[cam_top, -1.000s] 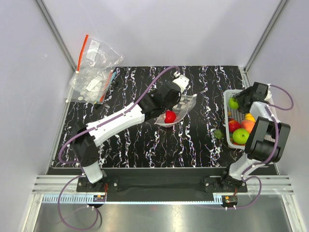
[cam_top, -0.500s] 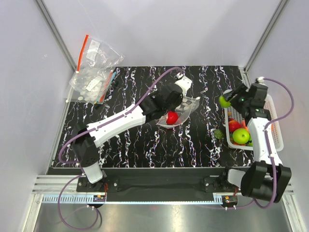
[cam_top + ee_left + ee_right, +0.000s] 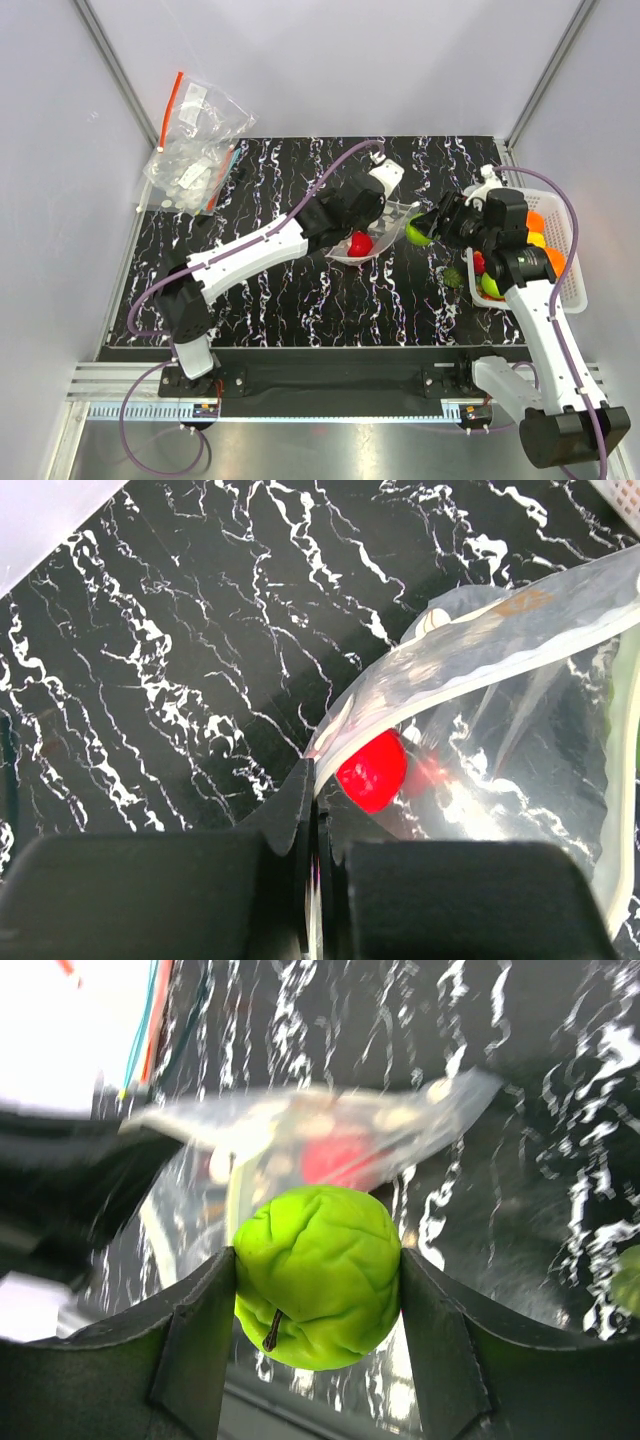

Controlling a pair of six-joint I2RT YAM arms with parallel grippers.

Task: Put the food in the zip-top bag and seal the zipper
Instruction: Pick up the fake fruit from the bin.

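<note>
Black marbled counter (image 3: 300,290) is carrying everything, with the bag (image 3: 392,222) sitting near its middle. Left claw (image 3: 313,815) is pinching one edge of the bag, jaws closed tight on the film, and seems to be holding the mouth up and open. One red fruit (image 3: 372,772) is lying inside the bag, just beside that pinch. Right claw (image 3: 432,228) is hovering at the bag's right side, jaws standing wide and clamping a green apple (image 3: 318,1275) between them. More food is waiting in the basket (image 3: 572,285) well right of the bag, and a spiky green piece (image 3: 453,275) is lying between bag and basket. Risks, as I am judging them: the mouth is looking narrow and floppy, so the apple could be catching the lip and rolling away; a shove from the right claw could be dragging the film out of the left claw's pinch; letting go early would be dropping the apple short of the bag
</note>
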